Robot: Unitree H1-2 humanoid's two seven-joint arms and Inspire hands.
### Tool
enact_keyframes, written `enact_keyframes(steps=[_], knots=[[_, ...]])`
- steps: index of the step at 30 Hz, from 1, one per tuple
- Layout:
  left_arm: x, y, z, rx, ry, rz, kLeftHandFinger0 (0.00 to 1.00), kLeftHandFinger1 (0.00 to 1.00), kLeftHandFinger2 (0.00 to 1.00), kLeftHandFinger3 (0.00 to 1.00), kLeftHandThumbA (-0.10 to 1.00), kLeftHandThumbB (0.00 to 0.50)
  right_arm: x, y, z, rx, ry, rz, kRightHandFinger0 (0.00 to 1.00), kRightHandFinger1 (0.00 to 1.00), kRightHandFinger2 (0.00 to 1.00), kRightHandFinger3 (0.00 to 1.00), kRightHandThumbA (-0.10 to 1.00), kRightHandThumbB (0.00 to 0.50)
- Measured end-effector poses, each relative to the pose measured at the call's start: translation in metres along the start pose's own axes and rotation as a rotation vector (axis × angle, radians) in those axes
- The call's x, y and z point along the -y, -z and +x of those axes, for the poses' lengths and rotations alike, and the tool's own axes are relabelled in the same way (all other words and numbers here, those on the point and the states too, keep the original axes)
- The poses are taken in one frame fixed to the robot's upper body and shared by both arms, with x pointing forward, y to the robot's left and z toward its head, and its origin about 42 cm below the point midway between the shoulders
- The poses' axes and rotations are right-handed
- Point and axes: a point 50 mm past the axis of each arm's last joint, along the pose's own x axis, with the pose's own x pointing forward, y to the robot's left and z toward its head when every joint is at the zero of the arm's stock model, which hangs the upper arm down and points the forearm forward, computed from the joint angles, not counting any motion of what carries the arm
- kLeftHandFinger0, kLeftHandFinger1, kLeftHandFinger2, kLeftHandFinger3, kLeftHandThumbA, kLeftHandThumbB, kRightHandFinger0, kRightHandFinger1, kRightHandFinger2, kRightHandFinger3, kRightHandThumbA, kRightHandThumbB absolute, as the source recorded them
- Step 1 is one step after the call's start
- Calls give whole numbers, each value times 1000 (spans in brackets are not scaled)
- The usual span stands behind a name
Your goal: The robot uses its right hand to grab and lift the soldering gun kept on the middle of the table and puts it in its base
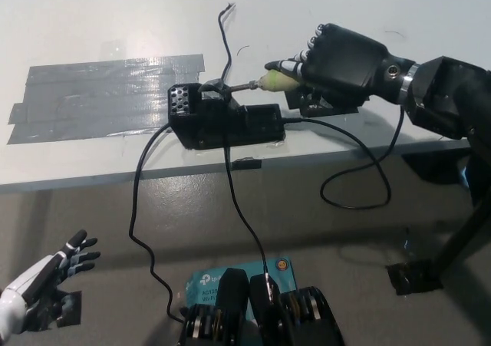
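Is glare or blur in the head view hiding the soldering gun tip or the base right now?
Head view: even lighting, the white table bright but not blown out; mild sheen on the grey tape. The soldering gun in the right robot hand is slightly soft, its thin tip still readable. The black base shows little inner detail. The left robot hand rests lower left, fingers apart.

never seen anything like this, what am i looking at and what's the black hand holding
This is a humanoid robot seen from a camera on its own head, looking steeply down. Its black right hand is closed on a soldering gun and holds the metal tip at the black base on the white table. Grey tape is stuck to the table, and black cables hang off its edge. The white left hand rests open at lower left, below the table.
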Motion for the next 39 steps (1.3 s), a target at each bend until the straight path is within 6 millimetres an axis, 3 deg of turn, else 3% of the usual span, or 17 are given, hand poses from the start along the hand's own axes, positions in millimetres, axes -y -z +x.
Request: enact_keyframes(steps=[1, 2, 3, 4, 5, 8, 18, 19, 20, 22, 25, 27, 28, 31, 34, 37, 39], knots=[[0, 0, 0, -1, 0, 0, 1000, 1000, 1000, 1000, 1000, 236, 0, 1, -2, -1, -2, -2, 0, 0, 178, 435, -100, 306], [0, 0, 0, -1, 0, 0, 1000, 1000, 1000, 1000, 1000, 228, -1, 2, -3, -2, -2, -4, 0, 0, 35, 433, -100, 299], [0, 1, 0, -1, 0, 0, 1000, 1000, 1000, 1000, 1000, 226, -1, 2, -3, -3, -2, -4, 0, 0, 5, 449, -100, 307], [1, 0, -1, -1, 1, 0, 1000, 1000, 1000, 1000, 1000, 226, -2, 3, -4, -4, 1, -7, 0, 0, 0, 454, -100, 308], [1, 0, -1, 1, 1, 1, 1000, 1000, 1000, 1000, 1000, 223, -3, 3, -4, -5, 1, -9, 0, 2, 96, 470, -100, 294], [1, -1, -1, 5, 3, 4, 1000, 1000, 1000, 1000, 1000, 223, -4, 4, -5, -10, -4, -11, 0, 0, 0, 536, -93, 263], [4, -1, 0, 5, 11, 8, 1000, 1000, 1000, 1000, 1000, 237, -5, 5, -2, -35, -28, 6, 0, 0, 3, 484, -35, 239], [4, -1, 0, 4, 12, 10, 1000, 1000, 1000, 1000, 1000, 232, -6, 4, 1, -35, -29, 11, 0, 0, 86, 464, -61, 255], [5, -1, 0, 3, 13, 11, 1000, 1000, 1000, 1000, 1000, 231, -6, 3, 2, -36, -32, 15, 0, 0, 196, 415, -98, 208], [5, -1, 0, 2, 14, 14, 1000, 1000, 1000, 1000, 1000, 228, -5, 1, 6, -40, -38, 24, 0, 0, 278, 417, -100, 205], [6, -1, 0, 1, 16, 18, 1000, 1000, 1000, 1000, 1000, 210, -3, -2, 13, -49, -47, 40, 0, 0, 304, 495, -51, 165], [7, 0, 0, -2, 17, 19, 1000, 1000, 1000, 1000, 1000, 208, -1, -3, 17, -54, -50, 49, 0, 0, 300, 507, -26, 140], [7, 0, 0, -2, 18, 20, 1000, 1000, 1000, 1000, 1000, 211, -1, -3, 17, -57, -50, 52, 0, 0, 292, 492, -32, 176], [7, 0, 0, -3, 19, 20, 1000, 1000, 1000, 1000, 1000, 219, 0, -2, 18, -66, -59, 55, 0, 0, 278, 491, 15, 126], [8, 0, 0, -4, 21, 23, 1000, 1000, 1000, 1000, 1000, 210, -1, -1, 18, -68, -71, 48, 0, 0, 267, 430, -99, 189], [9, 0, 0, -4, 22, 24, 1000, 1000, 1000, 1000, 1000, 207, -1, -2, 18, -65, -76, 39, 0, 0, 276, 449, -100, 227], [9, 0, 0, -4, 22, 25, 1000, 1000, 1000, 1000, 1000, 212, -1, -2, 18, -61, -79, 30, 0, 0, 299, 361, -100, 291]])
